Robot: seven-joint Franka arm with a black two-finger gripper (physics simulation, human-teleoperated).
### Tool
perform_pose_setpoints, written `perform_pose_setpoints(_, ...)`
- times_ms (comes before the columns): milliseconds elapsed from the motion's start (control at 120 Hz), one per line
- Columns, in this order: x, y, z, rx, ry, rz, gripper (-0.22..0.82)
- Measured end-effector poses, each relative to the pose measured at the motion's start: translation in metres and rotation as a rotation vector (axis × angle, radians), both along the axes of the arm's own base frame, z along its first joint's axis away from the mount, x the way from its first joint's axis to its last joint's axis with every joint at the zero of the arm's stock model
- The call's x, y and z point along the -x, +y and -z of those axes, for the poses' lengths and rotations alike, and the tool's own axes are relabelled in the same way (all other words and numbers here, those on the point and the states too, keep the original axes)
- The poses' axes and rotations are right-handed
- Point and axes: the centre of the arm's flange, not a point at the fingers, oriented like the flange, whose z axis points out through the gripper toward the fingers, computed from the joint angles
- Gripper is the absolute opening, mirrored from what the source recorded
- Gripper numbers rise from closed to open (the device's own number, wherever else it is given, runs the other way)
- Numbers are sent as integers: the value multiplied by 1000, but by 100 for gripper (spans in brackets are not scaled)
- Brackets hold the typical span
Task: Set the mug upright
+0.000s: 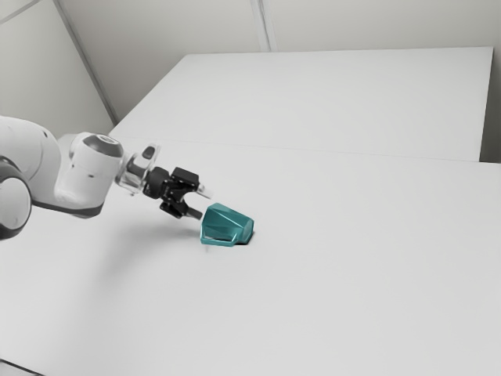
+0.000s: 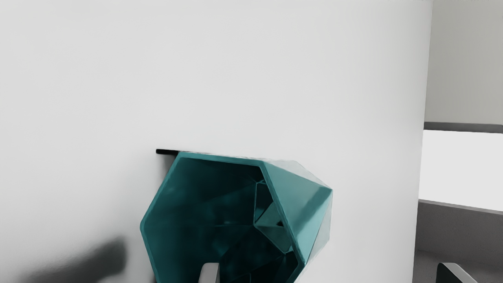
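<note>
One mug point(image 1: 227, 225) is found on its side on the light surface point(image 1: 337, 274); an upright pose is not met. Its body is teal and glossy, formed in flat, angular facets. The rim point(image 2: 222, 158) is seen to be many-sided, with straight edges and distinct corners. The open mouth is turned toward the exterior view's left, and the base is directed toward that view's right. The faceted interior is exposed through the mouth and is noted as darker than the outside.
</note>
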Motion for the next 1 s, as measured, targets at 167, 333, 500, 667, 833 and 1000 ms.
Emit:
perform_pose_setpoints(167,-7,-9,4,-1,-59,14,60)
perform_pose_setpoints(333,0,-18,14,11,-62,27,60)
perform_pose_setpoints(500,1,-26,15,19,-71,40,60)
perform_pose_setpoints(667,-2,-44,13,29,-82,64,52)
perform_pose_setpoints(833,-2,-44,12,32,-81,63,12)
perform_pose_setpoints(1000,-1,-45,8,35,-80,60,-7)
